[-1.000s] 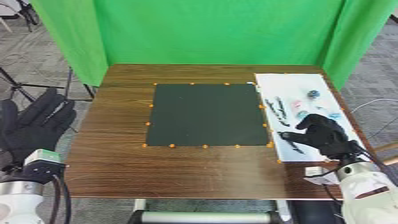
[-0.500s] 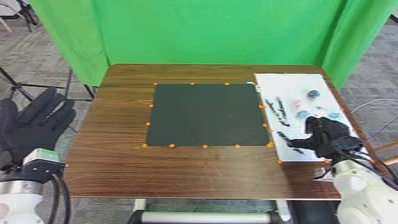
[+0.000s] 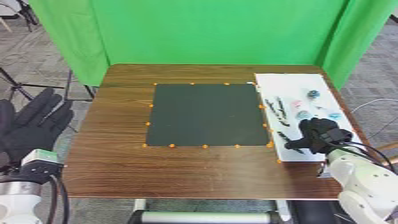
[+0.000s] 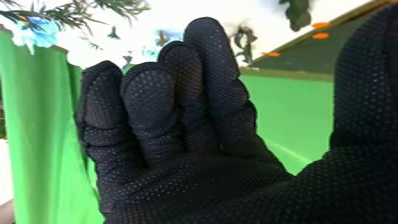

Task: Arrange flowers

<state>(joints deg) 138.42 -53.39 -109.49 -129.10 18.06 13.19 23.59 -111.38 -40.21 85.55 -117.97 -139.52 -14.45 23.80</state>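
Flowers and dark, slender stems (image 3: 282,107) lie on a white board (image 3: 293,85) at the right of the brown wooden desk (image 3: 209,175). The right hand (image 3: 327,134) is over the board's near part, its knit-gloved fingers (image 4: 147,95) bent and close together, thumb apart. A rounded blue flower head (image 3: 313,94) lies beyond them, and the stems, far and left of them, run lengthwise near to far, near ends slanting right. The wrist view shows a ragged-petalled pale blue blossom (image 4: 35,32) by spiky, needle-like greenery (image 4: 80,12). At left, the left hand (image 3: 35,127) has its fingers spread.
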